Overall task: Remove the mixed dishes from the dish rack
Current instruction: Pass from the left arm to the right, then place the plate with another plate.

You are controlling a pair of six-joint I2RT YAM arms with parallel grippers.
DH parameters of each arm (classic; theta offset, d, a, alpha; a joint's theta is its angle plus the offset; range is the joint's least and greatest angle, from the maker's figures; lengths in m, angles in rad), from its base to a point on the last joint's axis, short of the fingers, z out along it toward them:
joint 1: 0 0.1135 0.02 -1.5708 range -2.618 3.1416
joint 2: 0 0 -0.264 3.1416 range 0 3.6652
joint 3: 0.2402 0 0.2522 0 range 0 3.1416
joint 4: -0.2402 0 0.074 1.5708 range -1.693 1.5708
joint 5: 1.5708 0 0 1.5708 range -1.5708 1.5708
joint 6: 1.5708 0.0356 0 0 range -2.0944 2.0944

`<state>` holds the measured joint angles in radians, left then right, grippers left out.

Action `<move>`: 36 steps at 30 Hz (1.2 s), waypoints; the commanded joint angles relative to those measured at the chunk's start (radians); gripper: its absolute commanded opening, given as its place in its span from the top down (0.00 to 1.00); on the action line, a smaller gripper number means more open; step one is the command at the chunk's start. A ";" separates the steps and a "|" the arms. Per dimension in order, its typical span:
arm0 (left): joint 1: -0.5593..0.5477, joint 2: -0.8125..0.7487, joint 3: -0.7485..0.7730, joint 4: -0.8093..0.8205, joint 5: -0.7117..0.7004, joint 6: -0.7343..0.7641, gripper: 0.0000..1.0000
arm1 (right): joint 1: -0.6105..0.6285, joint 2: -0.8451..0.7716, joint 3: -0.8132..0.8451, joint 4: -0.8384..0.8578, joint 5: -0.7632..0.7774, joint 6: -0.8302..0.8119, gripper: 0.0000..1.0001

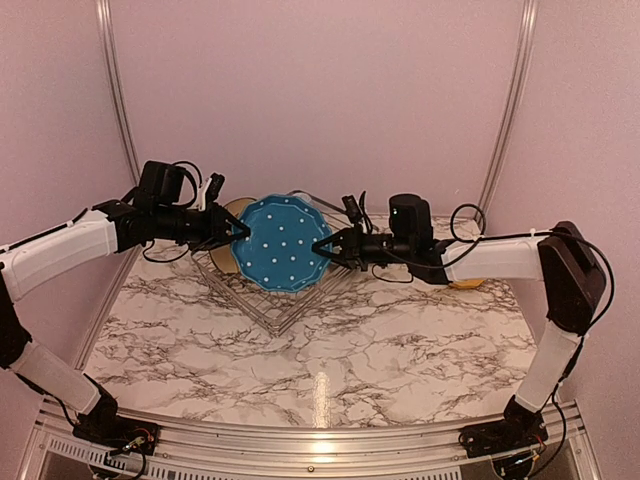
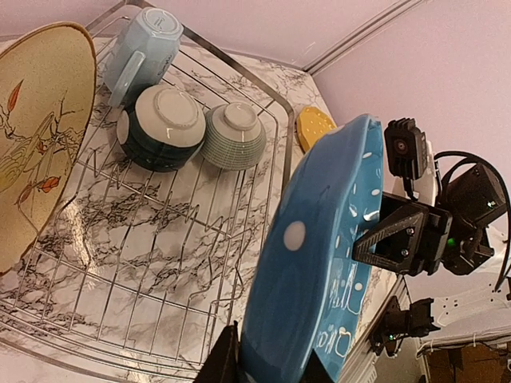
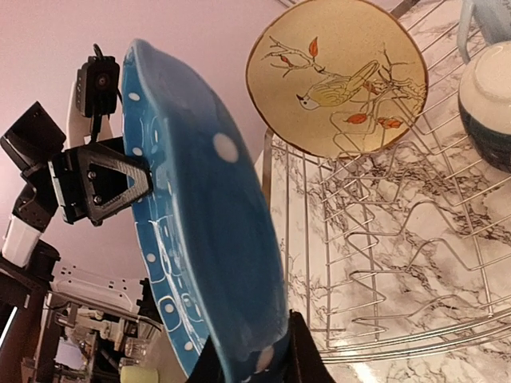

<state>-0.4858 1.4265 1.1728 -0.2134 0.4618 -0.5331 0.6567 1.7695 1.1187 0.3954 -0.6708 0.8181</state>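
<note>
The blue dotted plate (image 1: 280, 243) stands upright just above the dish rack (image 1: 262, 303). The left claw (image 1: 240, 231) is clamped on one rim and the right claw (image 1: 321, 247) on the opposite rim. It looks like a handover. Next, one claw must let go, and the other carries the plate to the worktop (image 1: 380, 350).

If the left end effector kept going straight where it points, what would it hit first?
The blue plate, whose rim the left end effector grips; past it, probably the right end effector on the opposite rim.
</note>
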 commanded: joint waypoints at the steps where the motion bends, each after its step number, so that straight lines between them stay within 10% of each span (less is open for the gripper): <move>1: -0.005 -0.026 0.028 0.099 0.050 -0.003 1.00 | 0.007 -0.013 -0.011 0.077 -0.016 0.001 0.98; 4: -0.004 -0.009 0.047 0.054 0.036 0.010 0.99 | 0.003 -0.027 -0.029 0.094 -0.026 0.005 1.00; 16: -0.002 -0.041 0.173 -0.125 -0.110 0.153 0.10 | -0.079 -0.158 -0.154 0.198 -0.058 0.091 1.00; 36: -0.002 -0.153 0.114 -0.109 -0.356 0.346 0.01 | -0.583 -0.512 -0.309 -0.238 0.078 -0.003 1.00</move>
<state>-0.4873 1.3083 1.3457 -0.3527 0.1562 -0.2337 0.1722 1.3201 0.7906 0.2188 -0.6426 0.8497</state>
